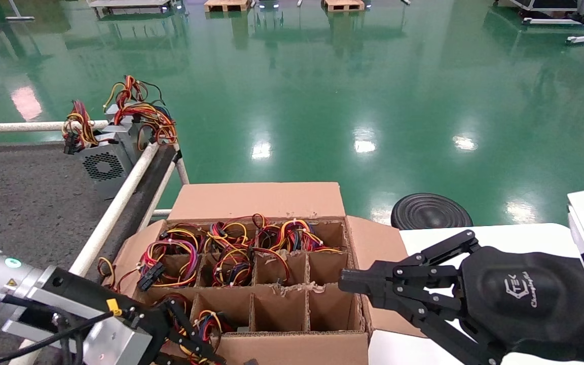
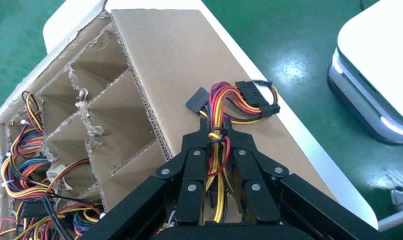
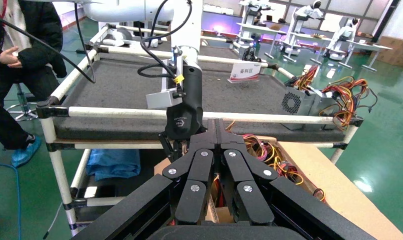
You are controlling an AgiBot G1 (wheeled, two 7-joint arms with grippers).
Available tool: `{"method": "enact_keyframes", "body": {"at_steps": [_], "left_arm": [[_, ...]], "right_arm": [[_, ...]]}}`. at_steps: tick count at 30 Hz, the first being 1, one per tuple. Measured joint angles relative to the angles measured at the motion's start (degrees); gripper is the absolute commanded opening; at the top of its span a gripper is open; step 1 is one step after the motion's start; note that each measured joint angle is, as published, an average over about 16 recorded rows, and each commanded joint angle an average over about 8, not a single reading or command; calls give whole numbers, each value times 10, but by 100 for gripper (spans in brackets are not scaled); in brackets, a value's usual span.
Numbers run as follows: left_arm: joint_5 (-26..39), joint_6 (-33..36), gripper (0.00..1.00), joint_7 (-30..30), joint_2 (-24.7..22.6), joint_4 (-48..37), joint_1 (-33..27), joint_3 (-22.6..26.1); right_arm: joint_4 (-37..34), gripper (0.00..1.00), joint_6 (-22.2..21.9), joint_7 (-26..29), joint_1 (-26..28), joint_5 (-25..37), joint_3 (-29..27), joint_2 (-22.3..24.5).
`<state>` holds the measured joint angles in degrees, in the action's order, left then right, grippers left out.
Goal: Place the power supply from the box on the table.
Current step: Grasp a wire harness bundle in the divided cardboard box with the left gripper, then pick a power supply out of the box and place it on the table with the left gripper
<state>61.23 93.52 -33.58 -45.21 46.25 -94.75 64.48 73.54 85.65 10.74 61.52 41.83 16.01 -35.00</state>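
The brown cardboard box (image 1: pixel 256 200) with divider cells stands in front of me, beside the dark grey table (image 1: pixel 28 192). My left gripper (image 1: pixel 185 337) is over the near-left cell, closing on a bundle of red, yellow and black wires (image 2: pixel 217 107) that ends in a wide black plug (image 2: pixel 257 97). The power supply's metal body is hidden below the gripper (image 2: pixel 217 129). My right gripper (image 1: pixel 345 284) hovers at the box's right side, shut with nothing in it (image 3: pixel 215 125).
Two grey units with fan grilles (image 1: pixel 104 162) and wire tangles sit at the table's far corner, behind a white tube rail (image 1: pixel 119 203). Several back cells hold more wires (image 1: pixel 231 243). A white surface (image 1: pixel 500 235) lies right of the box. A person (image 3: pixel 19 50) stands beside the table.
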Motion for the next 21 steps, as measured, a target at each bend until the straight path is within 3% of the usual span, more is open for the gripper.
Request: {"method": "enact_keyframes", "body": {"at_steps": [21], "left_arm": [[-16,-2,0,12,5,4,-20,-23]], "right_arm": [[0,0,0,0,0,0,0,0]]}}
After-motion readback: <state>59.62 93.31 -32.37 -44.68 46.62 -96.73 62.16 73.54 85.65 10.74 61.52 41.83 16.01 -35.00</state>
